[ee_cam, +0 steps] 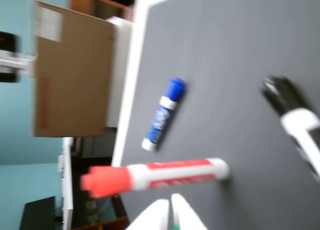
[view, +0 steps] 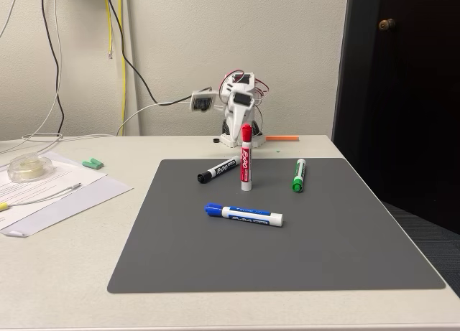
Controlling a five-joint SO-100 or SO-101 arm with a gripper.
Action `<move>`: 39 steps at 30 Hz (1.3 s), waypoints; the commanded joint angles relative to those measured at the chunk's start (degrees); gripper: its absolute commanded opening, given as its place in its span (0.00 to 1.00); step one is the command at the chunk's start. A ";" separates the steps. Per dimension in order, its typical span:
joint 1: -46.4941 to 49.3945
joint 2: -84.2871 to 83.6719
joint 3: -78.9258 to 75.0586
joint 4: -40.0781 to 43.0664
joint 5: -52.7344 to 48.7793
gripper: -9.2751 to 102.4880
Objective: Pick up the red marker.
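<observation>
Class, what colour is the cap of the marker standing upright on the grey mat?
Red; the red marker shows best in the fixed view.

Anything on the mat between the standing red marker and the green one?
No. In the fixed view, only bare grey mat separates the upright red marker from the green marker lying to its right.

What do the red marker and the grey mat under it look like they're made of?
The red marker: likely smooth plastic, a glossy white barrel with printed label and a red cap. The grey mat: thin, flat and matte with no glare, possibly rubber or vinyl; the pictures can't settle which.
</observation>
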 commanded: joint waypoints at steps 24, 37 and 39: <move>0.18 -0.35 4.57 -16.96 -61.08 0.08; -1.58 -13.45 4.57 -27.69 -64.95 0.08; -1.67 -16.26 4.57 -29.97 -65.74 0.08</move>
